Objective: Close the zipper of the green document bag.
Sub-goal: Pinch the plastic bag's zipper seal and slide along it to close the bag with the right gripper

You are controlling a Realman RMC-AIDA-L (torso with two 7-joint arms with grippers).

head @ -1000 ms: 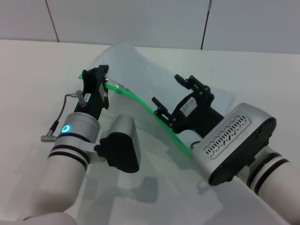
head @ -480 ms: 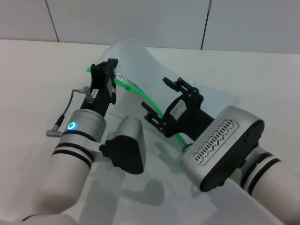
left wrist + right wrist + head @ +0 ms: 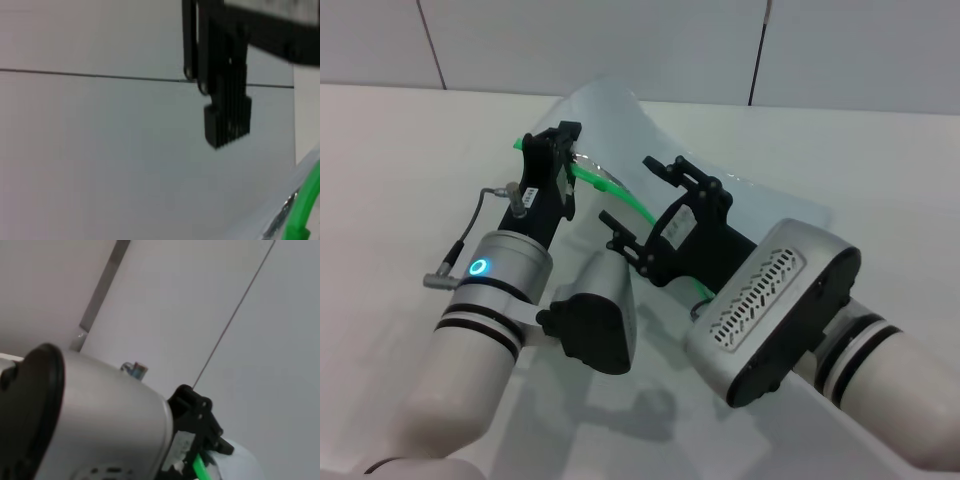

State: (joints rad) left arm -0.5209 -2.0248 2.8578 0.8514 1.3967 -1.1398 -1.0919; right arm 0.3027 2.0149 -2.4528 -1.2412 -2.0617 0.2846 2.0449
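Observation:
The green document bag (image 3: 612,122), translucent and pale blue, is lifted off the white table and curls upward at its far end. Its zipper (image 3: 613,196) runs as a bright green strip from my left gripper (image 3: 552,160) toward my right gripper (image 3: 642,208). The left gripper is shut on the bag's green edge at the far end. The right gripper is open, and the green strip passes between its fingers. The left wrist view shows one black finger (image 3: 226,116) and the zipper (image 3: 306,200). The right wrist view shows the left gripper (image 3: 201,426) on the zipper (image 3: 200,468). I cannot make out the slider.
The white table (image 3: 390,160) stretches out to the left of the arms, and a light panelled wall (image 3: 620,40) stands behind it. Both forearms fill the near half of the head view and hide some of the bag's near part.
The right gripper has slid along the green strip toward the left gripper. The left gripper has shifted a little to the right and farther away, and the bag's far end curls higher.

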